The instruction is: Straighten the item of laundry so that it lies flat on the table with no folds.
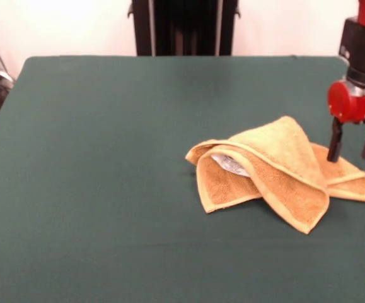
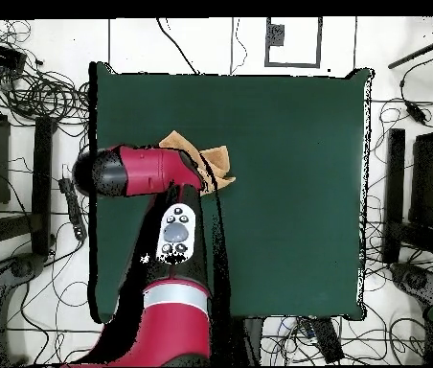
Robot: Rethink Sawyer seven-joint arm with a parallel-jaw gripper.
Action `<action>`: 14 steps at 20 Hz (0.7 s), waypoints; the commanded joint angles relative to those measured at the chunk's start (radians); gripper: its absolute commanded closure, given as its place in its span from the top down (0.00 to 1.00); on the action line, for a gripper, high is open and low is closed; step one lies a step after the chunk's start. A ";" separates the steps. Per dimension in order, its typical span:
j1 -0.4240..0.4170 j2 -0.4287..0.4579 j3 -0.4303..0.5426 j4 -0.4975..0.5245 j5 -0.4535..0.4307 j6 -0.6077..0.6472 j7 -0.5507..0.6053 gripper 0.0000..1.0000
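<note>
The golden-orange towel [image 1: 277, 170] lies crumpled and folded over itself on the dark green table [image 1: 106, 189], right of centre in the front view. A white tag [image 1: 229, 165] shows inside a fold. My gripper [image 1: 353, 144] hangs open just above the towel's right corner, with its two dark fingers [image 1: 335, 142] apart and holding nothing. In the overhead view the red arm [image 2: 144, 172] covers most of the towel [image 2: 211, 158]; the gripper itself is hidden there.
The robot's black pedestal [image 1: 183, 26] stands at the table's far edge. In the overhead view, cables [image 2: 38, 91] and black stands [image 2: 412, 192] lie on the floor around the table [image 2: 297, 192].
</note>
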 commanded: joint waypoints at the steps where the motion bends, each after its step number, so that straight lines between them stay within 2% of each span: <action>1: -0.019 0.037 -0.009 -0.178 0.060 0.238 0.224 1.00; 7: -0.038 0.030 0.002 -0.162 0.041 0.210 0.192 1.00; 14: -0.080 0.069 0.028 -0.178 0.011 0.149 0.139 1.00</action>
